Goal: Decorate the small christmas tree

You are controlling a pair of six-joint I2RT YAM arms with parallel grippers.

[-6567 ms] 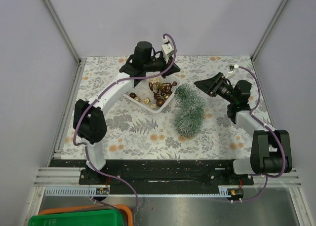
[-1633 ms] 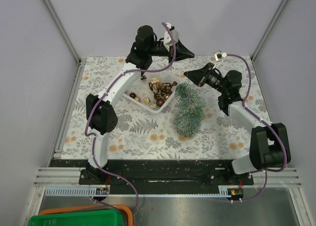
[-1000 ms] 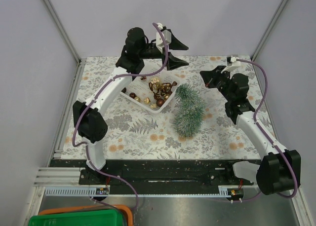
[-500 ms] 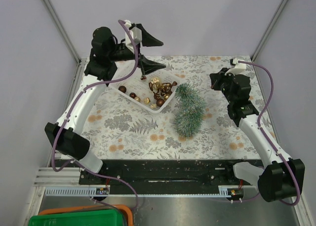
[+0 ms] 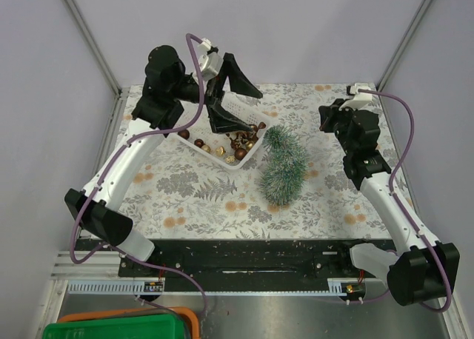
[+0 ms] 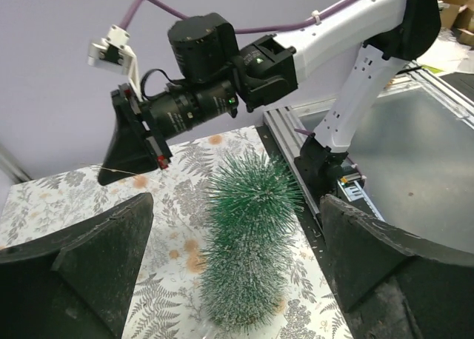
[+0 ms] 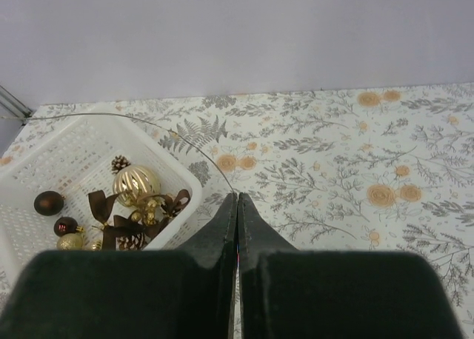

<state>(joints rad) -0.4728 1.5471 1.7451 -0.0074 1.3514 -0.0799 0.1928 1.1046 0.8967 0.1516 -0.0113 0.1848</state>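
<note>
The small christmas tree point(image 5: 284, 165) is on the leaf-print cloth just right of a white basket point(image 5: 215, 159); I cannot tell whether it stands or lies. In the left wrist view the small christmas tree point(image 6: 248, 257) shows far below, between the two wide-apart fingers. My left gripper point(image 5: 257, 110) hangs open and empty above the basket's far side. My right gripper point(image 5: 326, 118) hovers right of the tree's far end. In its own view the right gripper point(image 7: 237, 197) is shut on a thin wire point(image 7: 180, 136) that arcs away to the left.
The basket point(image 7: 81, 150) holds a gold ball point(image 7: 135, 182), dark brown balls point(image 7: 49, 203), brown bows and pine cones. Grey walls with metal posts enclose the cloth-covered table. A green and orange bin point(image 5: 118, 328) sits below the near edge.
My left gripper opened wide, swung left, then came back higher over the basket. My right arm pulled back to the right, away from the tree, now shut.
</note>
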